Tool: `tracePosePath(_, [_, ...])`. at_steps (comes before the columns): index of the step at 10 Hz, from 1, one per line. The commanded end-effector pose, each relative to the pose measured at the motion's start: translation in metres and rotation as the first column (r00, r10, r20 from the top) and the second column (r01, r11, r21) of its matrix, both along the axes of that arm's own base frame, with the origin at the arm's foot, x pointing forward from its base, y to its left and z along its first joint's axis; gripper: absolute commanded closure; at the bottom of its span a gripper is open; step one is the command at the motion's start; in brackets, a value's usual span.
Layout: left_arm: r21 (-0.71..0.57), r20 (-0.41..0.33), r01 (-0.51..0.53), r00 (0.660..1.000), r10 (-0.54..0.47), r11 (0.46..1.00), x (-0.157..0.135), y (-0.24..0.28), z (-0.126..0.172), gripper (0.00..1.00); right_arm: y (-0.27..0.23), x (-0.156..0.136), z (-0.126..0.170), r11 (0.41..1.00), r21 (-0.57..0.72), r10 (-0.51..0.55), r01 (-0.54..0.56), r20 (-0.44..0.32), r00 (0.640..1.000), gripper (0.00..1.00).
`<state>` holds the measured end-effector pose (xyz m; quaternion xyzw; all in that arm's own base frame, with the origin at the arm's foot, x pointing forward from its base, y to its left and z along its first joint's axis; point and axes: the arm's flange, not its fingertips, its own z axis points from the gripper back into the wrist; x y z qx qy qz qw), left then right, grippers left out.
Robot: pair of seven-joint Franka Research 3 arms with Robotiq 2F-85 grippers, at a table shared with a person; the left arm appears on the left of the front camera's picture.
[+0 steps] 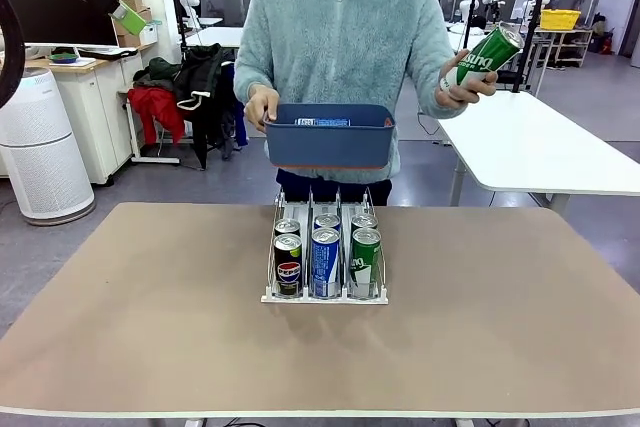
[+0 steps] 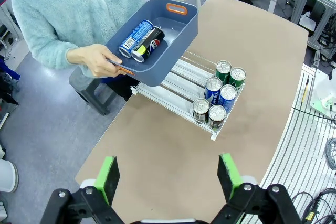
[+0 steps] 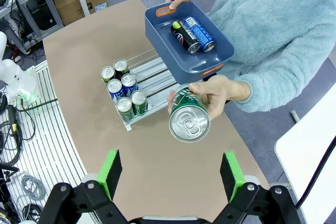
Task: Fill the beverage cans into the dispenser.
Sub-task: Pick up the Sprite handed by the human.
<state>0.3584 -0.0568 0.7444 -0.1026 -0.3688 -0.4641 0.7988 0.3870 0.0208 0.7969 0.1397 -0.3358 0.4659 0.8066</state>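
Mid-table, the dispenser (image 1: 325,299) holds six cans (image 1: 326,259), the near-left can (image 1: 288,269) Pepsi-marked; wrist views reveal two more cans (image 2: 140,38) inside the person's raised bin (image 1: 330,144), a green can (image 1: 487,55) in their hand (image 1: 462,85); left gripper (image 2: 168,170) and right gripper (image 3: 170,170) gape empty.

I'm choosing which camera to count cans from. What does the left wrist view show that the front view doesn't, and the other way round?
Left wrist view: the inside of the blue bin, with a blue-white can and a black can lying side by side, plus the open left gripper. Front view: the whole green can in the person's raised hand, and the front labels of the racked cans. Both: the dispenser holding those six cans upright, two per lane, with the bin held at its far end.
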Motion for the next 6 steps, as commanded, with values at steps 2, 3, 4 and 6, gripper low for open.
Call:
tracePosePath(2, [-0.005, 0.007, 0.000, 1.000, 0.000, 1.000, 0.001, 0.001, 0.000, 0.00, 0.000, 0.000, 0.000, 1.000, 0.000, 0.000, 0.000, 0.000, 1.000, 0.00])
tracePosePath(3, [-0.005, 0.007, 0.000, 1.000, 0.000, 1.000, 0.001, 0.001, 0.000, 0.00, -0.004, 0.006, 0.001, 0.999, -0.001, 0.033, -0.033, 0.002, 0.999, 0.00])
tracePosePath(4, [-0.005, 0.007, 0.000, 1.000, 0.000, 1.000, 0.001, 0.001, 0.000, 0.00, -0.007, 0.015, -0.004, 0.999, 0.004, 0.041, -0.041, 0.011, 0.999, 0.00])
tracePosePath(6, [-0.005, 0.007, 0.000, 1.000, 0.000, 1.000, 0.001, 0.001, 0.000, 0.00, -0.006, 0.027, -0.013, 0.999, 0.011, 0.049, -0.048, -0.040, 0.998, 0.00])
